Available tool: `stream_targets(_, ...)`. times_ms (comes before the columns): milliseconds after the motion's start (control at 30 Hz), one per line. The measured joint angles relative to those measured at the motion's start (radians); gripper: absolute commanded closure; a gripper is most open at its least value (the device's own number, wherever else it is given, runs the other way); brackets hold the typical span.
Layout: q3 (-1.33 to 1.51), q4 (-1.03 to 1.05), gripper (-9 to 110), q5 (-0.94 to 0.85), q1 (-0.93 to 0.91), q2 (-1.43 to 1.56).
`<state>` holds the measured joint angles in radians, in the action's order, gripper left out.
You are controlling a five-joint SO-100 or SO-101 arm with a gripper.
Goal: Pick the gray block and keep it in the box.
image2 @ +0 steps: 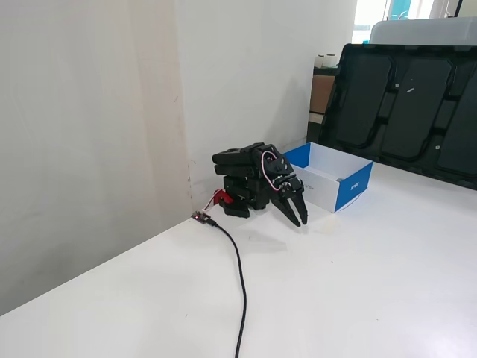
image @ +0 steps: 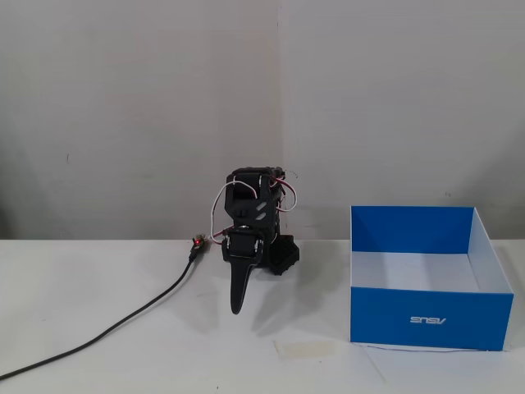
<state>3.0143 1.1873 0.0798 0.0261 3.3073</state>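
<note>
The gray block shows in neither fixed view. The box point(image: 431, 318) stands open-topped on the white table at the right, blue at the front and back and white at the sides; what shows of its floor is bare, and it appears again behind the arm as the box point(image2: 344, 186). The black arm is folded low by the wall. My gripper point(image: 238, 305) points down at the table, seen edge-on, well left of the box. From the side, my gripper point(image2: 299, 220) hangs just above the table, its fingers a little apart with nothing between them.
A black cable point(image: 123, 322) runs from the arm's base to the left front edge, seen also as the cable point(image2: 240, 283). A pale tape patch point(image: 305, 348) lies in front of the arm. Black trays point(image2: 410, 104) lean at the back right.
</note>
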Motion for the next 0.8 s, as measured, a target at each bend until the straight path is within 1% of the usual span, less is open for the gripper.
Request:
stream_targets(67,0.0,0.0,98,0.0,0.002,0.0)
stream_targets(100,0.0,0.0,101,0.002,0.002,0.0)
stream_targets(800,0.0,0.0,101,0.002,0.003,0.0)
